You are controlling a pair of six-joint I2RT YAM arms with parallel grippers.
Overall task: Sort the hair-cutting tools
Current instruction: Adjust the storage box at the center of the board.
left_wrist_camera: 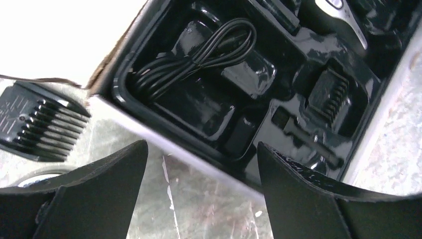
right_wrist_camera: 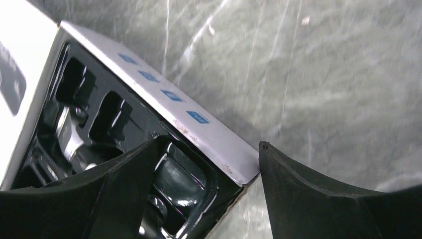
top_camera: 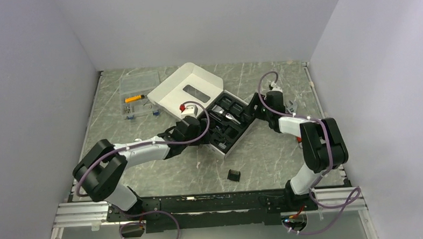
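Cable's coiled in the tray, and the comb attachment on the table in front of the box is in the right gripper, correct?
No: the comb attachment lies free on the table; the right gripper stands open at the box corner. The top view shows it. The cable is coiled in the tray.

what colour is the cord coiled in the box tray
Black cord; clearest in the left wrist view.

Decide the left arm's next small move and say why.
Probably shift the left gripper sideways over the comb and lower it. Its jaws stand open and empty, and that comb lies on the table just outside the box, not yet sorted.
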